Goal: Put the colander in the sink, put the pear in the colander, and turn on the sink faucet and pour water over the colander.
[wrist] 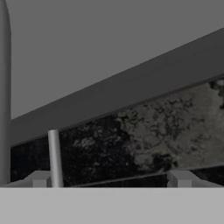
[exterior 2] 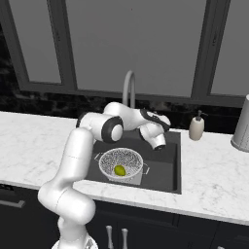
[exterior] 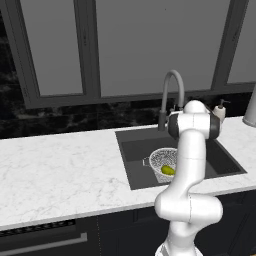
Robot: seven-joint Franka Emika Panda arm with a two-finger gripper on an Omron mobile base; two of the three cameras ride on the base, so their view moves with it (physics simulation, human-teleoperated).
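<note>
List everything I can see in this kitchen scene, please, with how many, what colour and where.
colander: one, silvery-white, in the sink
pear: one, yellow-green, inside the colander
sink: one, dark grey, set in the counter
sink faucet: one, grey, arched, behind the sink
soap dispenser: one, beige, on the counter right of the faucet
grey cylinder: one, at the counter's far right, partly cut off
counter: one, white marble
windows: grey panes, dark frames, above a black backsplash
arm: one, white with dark joints, reaching over the sink
pincer: one, open, holding nothing, pointing toward the window wall
</note>
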